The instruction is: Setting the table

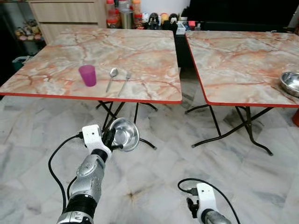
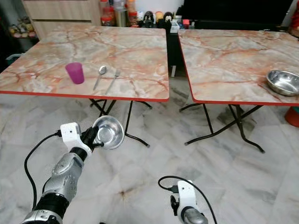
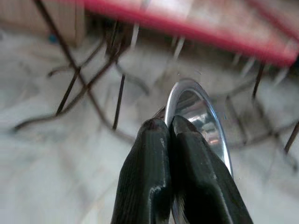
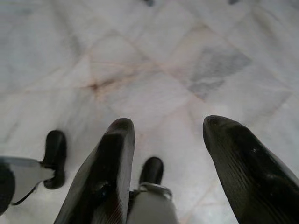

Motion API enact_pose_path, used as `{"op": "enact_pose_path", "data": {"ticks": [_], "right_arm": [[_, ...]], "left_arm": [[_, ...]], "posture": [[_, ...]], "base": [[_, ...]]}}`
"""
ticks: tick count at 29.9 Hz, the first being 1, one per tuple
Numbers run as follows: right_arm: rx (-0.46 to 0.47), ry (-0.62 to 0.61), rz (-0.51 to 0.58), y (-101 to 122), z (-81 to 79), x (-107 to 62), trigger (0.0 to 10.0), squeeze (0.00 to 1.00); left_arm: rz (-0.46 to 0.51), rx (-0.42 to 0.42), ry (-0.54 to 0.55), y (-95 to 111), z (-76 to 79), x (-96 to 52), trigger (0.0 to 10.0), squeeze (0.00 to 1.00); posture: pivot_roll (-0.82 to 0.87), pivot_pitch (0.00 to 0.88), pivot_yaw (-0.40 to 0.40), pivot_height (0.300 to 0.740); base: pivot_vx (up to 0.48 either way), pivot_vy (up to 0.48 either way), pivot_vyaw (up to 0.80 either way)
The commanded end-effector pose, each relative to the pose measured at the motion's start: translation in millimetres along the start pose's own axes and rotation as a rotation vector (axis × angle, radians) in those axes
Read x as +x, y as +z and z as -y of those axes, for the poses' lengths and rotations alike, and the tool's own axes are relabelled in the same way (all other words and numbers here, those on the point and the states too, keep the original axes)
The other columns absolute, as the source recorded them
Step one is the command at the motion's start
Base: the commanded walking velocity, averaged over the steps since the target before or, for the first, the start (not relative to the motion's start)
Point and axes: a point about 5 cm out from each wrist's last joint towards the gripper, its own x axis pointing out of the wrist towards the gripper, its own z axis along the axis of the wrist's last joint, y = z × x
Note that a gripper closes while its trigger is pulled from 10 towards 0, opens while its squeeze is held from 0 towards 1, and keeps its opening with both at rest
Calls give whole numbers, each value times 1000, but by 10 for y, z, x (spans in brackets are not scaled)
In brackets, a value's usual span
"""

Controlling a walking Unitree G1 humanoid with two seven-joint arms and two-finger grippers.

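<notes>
Left marble-patterned table [image 1: 140, 51] bearing a purple cup [image 1: 87, 75], spoon [image 1: 112, 77] and fork [image 1: 125, 81]; right table [image 1: 233, 60] bearing a steel bowl [image 1: 290, 82]; marble floor [image 1: 163, 177] beneath.

Behind the surfaces stand a wooden cabinet [image 1: 65, 16] and a row of bottles and jars [image 1: 124, 14], above a pale marble floor [image 1: 154, 182].
</notes>
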Motion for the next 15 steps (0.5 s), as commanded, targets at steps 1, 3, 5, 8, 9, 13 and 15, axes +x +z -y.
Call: {"op": "enact_pose_path", "data": {"ticks": [1,3,5,8,9,13,15], "right_arm": [[-2,-6,-1,10,23,1,10000,0],[0,-7,-1,9,27,0,10000,0],[2,-8,-2,9,31,0,10000,0],[5,-10,-4,0,34,-2,10000,0],[4,-11,-5,-5,36,-4,10000,0],[-12,-12,-4,-3,44,-4,10000,0],[-23,-8,-2,2,42,-4,10000,0]], "left_arm": [[-47,29,-12,-123,2,-40,10000,0],[-91,46,-14,-233,-6,-76,10000,0],[-143,52,6,-348,-47,-118,10000,0],[-207,26,51,-503,-115,-184,10000,0],[-230,16,58,-560,-123,-212,10000,0],[-345,24,103,-794,-166,-347,10000,0],[-389,22,127,-880,-188,-408,10000,0]], "posture": [[125,79,-27,740],[126,81,-27,740],[127,81,-27,740],[122,81,-27,740],[120,82,-26,740],[120,82,-29,740],[120,81,-33,740]], "base": [[255,0,0],[251,0,0],[244,0,0],[255,0,0],[285,0,0],[321,0,0],[330,0,213]]}}
